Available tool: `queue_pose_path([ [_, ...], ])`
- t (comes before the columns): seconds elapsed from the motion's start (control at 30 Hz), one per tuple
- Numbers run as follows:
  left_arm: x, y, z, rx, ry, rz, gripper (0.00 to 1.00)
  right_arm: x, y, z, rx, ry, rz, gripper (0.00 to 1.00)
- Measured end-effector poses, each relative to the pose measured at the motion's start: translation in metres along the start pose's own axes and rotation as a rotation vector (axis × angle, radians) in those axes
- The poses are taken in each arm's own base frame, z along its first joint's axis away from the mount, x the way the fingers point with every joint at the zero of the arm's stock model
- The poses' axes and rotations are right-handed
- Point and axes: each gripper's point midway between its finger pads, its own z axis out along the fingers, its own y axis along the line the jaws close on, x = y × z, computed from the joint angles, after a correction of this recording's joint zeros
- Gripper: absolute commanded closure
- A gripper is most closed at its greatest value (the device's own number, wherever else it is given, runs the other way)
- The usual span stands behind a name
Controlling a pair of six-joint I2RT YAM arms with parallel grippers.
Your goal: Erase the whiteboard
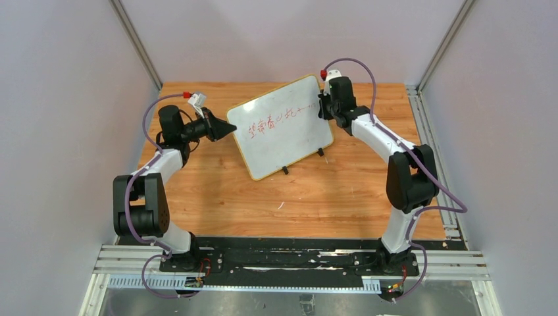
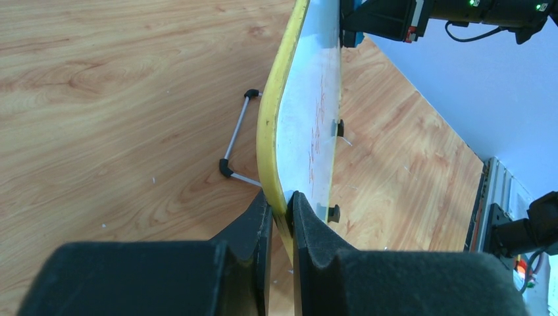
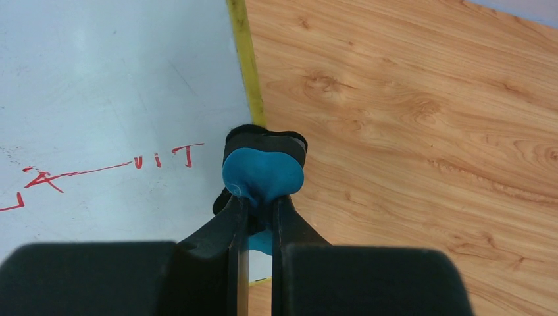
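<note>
The whiteboard (image 1: 281, 125), yellow-framed with red handwriting across its middle, stands tilted on the wooden table, propped on black feet. My left gripper (image 1: 227, 129) is shut on the whiteboard's left edge; in the left wrist view (image 2: 281, 209) the yellow frame (image 2: 266, 125) sits pinched between the pads. My right gripper (image 1: 324, 108) is shut on a blue eraser (image 3: 262, 172) with a black felt pad, at the board's right edge (image 3: 245, 59). Red writing (image 3: 99, 170) lies just left of the eraser.
The wooden table (image 1: 316, 191) is bounded by grey walls and metal posts. A wire stand (image 2: 235, 141) props the board from behind. A metal rail (image 1: 289, 260) carries the arm bases at the near edge.
</note>
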Motion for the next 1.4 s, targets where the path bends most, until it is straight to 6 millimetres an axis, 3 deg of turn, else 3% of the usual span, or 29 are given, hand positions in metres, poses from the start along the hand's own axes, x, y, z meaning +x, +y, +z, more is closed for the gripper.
queue_pose_path([
  [0.2,0.001,0.000,0.000,-0.001,0.003,-0.004,1.00,0.001,0.008,0.002,-0.009,-0.013,0.001,0.99],
  [0.5,0.002,0.000,0.000,-0.002,0.006,-0.009,1.00,0.003,0.050,-0.005,-0.063,-0.007,-0.049,0.99],
  [0.67,0.002,0.000,0.000,-0.002,0.008,-0.008,1.00,-0.001,0.059,-0.008,-0.064,-0.005,-0.073,0.99],
  [0.93,0.003,0.000,-0.001,-0.002,0.010,-0.002,1.00,-0.004,0.041,-0.004,-0.031,0.011,-0.070,0.99],
  [1.2,0.003,-0.001,-0.001,-0.002,0.015,0.001,1.00,-0.011,-0.010,0.005,0.045,0.009,-0.033,0.99],
  [1.4,0.003,-0.001,-0.002,-0.002,0.022,0.002,1.00,-0.018,-0.008,0.004,0.029,-0.002,-0.030,0.99],
])
